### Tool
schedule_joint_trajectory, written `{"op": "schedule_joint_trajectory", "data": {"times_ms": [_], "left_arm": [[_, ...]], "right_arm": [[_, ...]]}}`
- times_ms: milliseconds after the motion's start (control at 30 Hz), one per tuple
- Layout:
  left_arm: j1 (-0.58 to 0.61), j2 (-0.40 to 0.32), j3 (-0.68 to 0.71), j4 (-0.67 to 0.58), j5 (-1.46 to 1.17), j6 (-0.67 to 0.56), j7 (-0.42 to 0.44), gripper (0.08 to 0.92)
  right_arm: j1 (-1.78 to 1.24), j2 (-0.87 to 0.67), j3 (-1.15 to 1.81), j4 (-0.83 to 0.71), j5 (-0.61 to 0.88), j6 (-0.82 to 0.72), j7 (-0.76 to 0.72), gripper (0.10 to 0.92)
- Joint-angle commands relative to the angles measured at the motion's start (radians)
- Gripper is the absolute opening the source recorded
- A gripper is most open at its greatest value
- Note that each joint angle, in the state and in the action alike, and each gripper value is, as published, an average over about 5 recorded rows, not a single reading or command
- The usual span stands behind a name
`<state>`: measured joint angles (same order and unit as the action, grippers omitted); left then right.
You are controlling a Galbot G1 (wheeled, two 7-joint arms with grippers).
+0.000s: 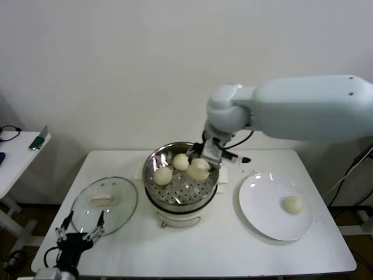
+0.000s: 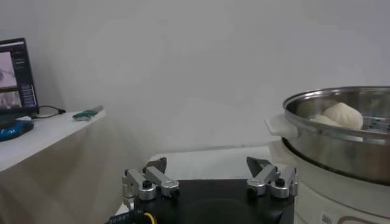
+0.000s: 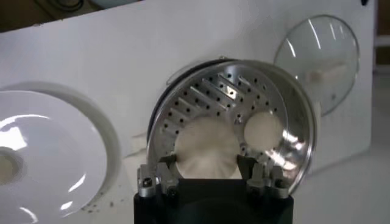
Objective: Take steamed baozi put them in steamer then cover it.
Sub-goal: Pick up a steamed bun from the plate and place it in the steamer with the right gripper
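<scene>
Now, near the middle of the head view, the round shiny stainless-steel steamer basket [image 1: 182, 178] with its perforated floor sits on a cream-white electric pot base on the white table [image 1: 221, 245]. Three small round cream-white dough buns are in or above it: one at the left of the basket [image 1: 163, 175], one toward the back [image 1: 180, 161], and one at the right [image 1: 199, 169], which the right gripper [image 1: 205, 160] has its fingers clamped on. In the right wrist view that bun [image 3: 206, 149] bulges between the two fingers [image 3: 159, 176], well above the holed floor, with another bun [image 3: 263, 129] just beside it.

A fourth bun [image 1: 293, 204] lies on the flat round white plate [image 1: 262, 201] at the right of the head view, toward the plate's right side, well apart from the steamer.

The round clear glass lid [image 1: 105, 204] with a metal rim lies flat on the table left of the steamer, handle side up. Its cream-white oblong handle [image 1: 102, 199] has its long axis running roughly left to right across the frame, slightly tilted.

The left gripper [image 1: 80, 228] hangs at the lower left of the head view, at the lid's near edge, its fingers spread wide apart and holding nothing; the left wrist view shows both fingers [image 2: 149, 182] apart, with the steamer [image 2: 341, 131] off to the side
</scene>
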<state>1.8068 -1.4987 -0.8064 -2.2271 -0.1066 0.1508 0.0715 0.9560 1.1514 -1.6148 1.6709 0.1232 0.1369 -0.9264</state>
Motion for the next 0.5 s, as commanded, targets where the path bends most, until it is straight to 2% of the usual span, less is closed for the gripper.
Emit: {"op": "schedule_joint_trajectory", "data": {"times_ms": [33,500], "left_arm": [[0.004,-0.001,-0.005,0.000,0.000,-0.002,-0.002,0.823],[0.001,0.000,-0.014,0.000,-0.001,0.003,-0.002,0.823]], "right_arm": [[-0.191,0.152,0.000,-0.071,-0.136,0.011,0.068,0.679],[-0.302,0.183,0.023,-0.185,-0.171,0.012,0.082,0.679]]}}
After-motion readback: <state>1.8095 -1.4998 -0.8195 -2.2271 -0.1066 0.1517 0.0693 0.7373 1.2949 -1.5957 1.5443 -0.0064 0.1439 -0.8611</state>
